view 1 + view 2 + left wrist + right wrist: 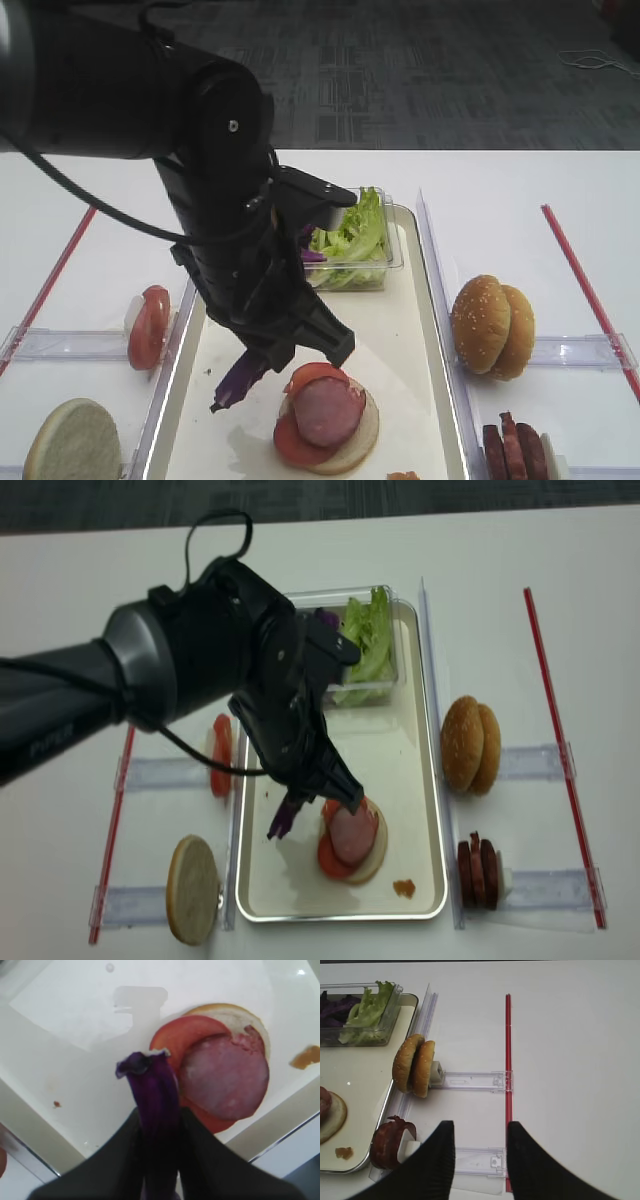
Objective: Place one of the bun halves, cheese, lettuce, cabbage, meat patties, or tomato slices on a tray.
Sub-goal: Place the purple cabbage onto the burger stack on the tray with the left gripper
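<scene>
My left gripper (262, 358) is shut on a floppy strip of purple cabbage (240, 378) that hangs from its fingers over the tray (225, 425). The strip (156, 1090) dangles just left of a bun half (358, 440) lying flat on the tray, topped with a tomato slice (312, 377) and a pink meat slice (328, 410). In the left wrist view the gripper (159, 1115) pinches the strip above the tomato's edge (185, 1035). My right gripper (479, 1132) hovers over the table right of the tray, its jaws open with nothing between them.
A clear tub (385, 262) of lettuce (352, 232) stands at the tray's far end. Racks hold tomato slices (148, 326) and a pale bun half (72, 440) on the left, sesame buns (492, 325) and meat patties (512, 450) on the right. Red strips (508, 1060) flank the table.
</scene>
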`<action>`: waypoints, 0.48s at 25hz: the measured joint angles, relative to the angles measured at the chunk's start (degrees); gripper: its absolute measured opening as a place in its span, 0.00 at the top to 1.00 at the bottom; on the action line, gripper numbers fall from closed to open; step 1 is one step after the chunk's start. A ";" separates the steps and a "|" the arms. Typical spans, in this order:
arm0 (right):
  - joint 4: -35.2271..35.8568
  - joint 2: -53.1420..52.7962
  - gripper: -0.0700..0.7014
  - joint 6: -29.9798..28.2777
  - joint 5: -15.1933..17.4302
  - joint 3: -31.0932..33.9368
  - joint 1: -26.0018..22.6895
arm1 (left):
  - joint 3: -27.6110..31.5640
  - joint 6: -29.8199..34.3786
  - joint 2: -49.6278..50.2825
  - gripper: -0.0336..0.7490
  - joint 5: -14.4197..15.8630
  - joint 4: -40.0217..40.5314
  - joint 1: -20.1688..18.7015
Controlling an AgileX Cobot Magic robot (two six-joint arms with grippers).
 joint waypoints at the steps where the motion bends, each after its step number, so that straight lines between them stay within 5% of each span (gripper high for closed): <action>1: 0.00 0.00 0.55 0.00 0.00 0.00 0.00 | -0.62 0.42 0.42 0.74 -0.02 -0.26 -0.54; 12: 0.00 0.00 0.55 0.00 0.00 0.00 0.00 | -4.86 7.67 4.21 0.74 2.19 -1.41 -3.71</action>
